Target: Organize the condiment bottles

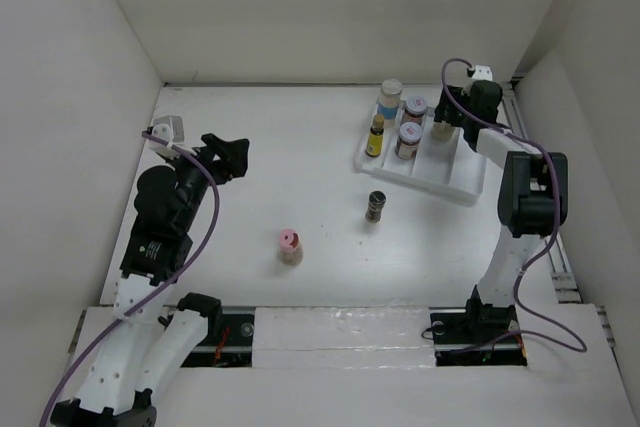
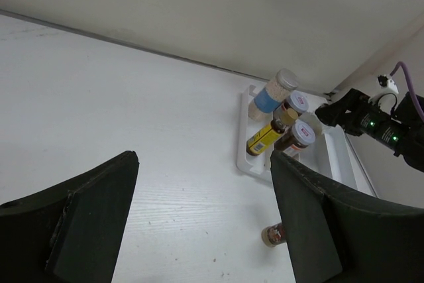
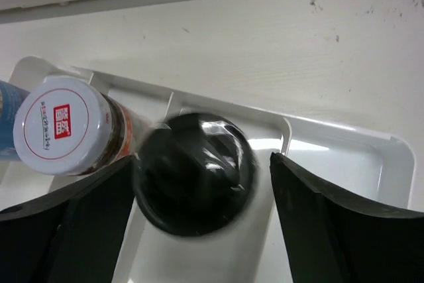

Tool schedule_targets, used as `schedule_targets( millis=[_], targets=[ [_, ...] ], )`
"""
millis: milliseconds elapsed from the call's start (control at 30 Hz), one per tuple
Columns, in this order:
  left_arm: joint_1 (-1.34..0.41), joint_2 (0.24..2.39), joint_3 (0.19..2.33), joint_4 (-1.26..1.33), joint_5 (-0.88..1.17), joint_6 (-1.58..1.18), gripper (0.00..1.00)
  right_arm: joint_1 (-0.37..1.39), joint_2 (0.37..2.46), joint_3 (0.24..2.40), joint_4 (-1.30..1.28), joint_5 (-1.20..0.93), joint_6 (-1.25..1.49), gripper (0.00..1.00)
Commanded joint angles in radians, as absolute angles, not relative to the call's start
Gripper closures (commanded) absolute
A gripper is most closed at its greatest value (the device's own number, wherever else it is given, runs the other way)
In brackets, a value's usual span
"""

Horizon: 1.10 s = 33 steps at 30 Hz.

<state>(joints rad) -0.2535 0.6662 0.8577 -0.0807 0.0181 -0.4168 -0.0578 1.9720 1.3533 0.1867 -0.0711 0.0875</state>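
Observation:
A white tray [image 1: 455,179] at the back right holds a white-lidded blue-label jar [image 1: 389,98], two red/silver-lidded jars [image 1: 414,108] [image 1: 408,139] and a slim yellow bottle [image 1: 375,137]. My right gripper [image 1: 446,119] is open over the tray, its jaws on either side of a black-lidded jar [image 3: 192,173] that stands in a tray compartment [image 3: 331,147]. There is a gap at the right finger. A dark grinder-like bottle [image 1: 376,206] and a pink-lidded jar [image 1: 290,246] stand on the table. My left gripper [image 1: 228,152] is open and empty, far left of them.
White walls enclose the table on the left, back and right. The left wrist view shows the tray [image 2: 242,158], the grinder-like bottle [image 2: 273,234] and the right gripper [image 2: 351,112]. In the right wrist view a red/silver-lidded jar [image 3: 59,124] stands beside the black lid.

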Motion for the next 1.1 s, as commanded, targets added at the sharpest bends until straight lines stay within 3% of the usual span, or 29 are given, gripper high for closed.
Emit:
schedule_targets(
  millis=[0,67,233,333,367,400,433,467,533,600,633,700,733,767,867,1067],
  targets=[
    [-0.256,0.664,0.856,-0.048,0.017,-0.410,0.23,-0.054,1.968,1.422,0.245,-0.074,0.092,0.13],
    [-0.256,0.664,0.856,-0.048,0.017,-0.410,0.23,-0.054,1.927,1.413,0.245,-0.074,0.092,0.06],
    [-0.256,0.664,0.856,-0.048,0.028,-0.410,0.23,-0.009,1.745,1.310,0.235,-0.064,0.083,0.04],
    [-0.256,0.664,0.856,-0.048,0.046,-0.410,0.23,0.050,1.579,1.191,0.245,-0.064,0.083,0.18],
    [-0.256,0.664,0.856,-0.038,0.046,-0.410,0.23,0.114,1.537,1.152,0.258,-0.074,0.083,0.29],
    [-0.256,0.664,0.856,-0.038,0.046,-0.410,0.23,0.153,1.464,1.076,0.258,-0.074,0.083,0.63],
    [-0.256,0.664,0.856,-0.038,0.046,-0.410,0.24,0.194,1.430,1.040,0.285,-0.074,0.093,0.79],
    [-0.256,0.664,0.856,-0.038,0.046,-0.410,0.27,0.284,1.402,1.005,0.301,-0.095,0.104,0.88],
    [-0.256,0.655,0.856,-0.038,0.046,-0.410,0.31,0.380,1.346,0.928,0.346,-0.150,0.075,0.92],
    [-0.256,0.655,0.856,-0.038,0.046,-0.410,0.39,0.518,1.322,0.916,0.318,-0.239,0.028,0.84],
    [-0.256,0.655,0.856,-0.038,0.046,-0.410,0.40,0.559,1.322,0.916,0.289,-0.340,-0.032,0.62],
    [-0.256,0.646,0.856,-0.038,0.046,-0.410,0.40,0.668,1.322,0.905,0.252,-0.409,-0.060,0.39],
    [-0.256,0.646,0.856,-0.038,0.046,-0.410,0.40,0.704,1.336,0.890,0.242,-0.438,-0.069,0.21],
    [-0.256,0.646,0.856,-0.038,0.037,-0.410,0.40,0.736,1.356,0.890,0.220,-0.454,-0.087,0.14],
    [-0.256,0.646,0.856,-0.047,0.037,-0.410,0.35,0.850,1.426,0.881,0.210,-0.442,-0.100,0.03],
    [-0.256,0.646,0.856,-0.049,0.037,-0.410,0.34,0.949,1.540,0.946,0.192,-0.492,-0.149,0.00]
  ],
)
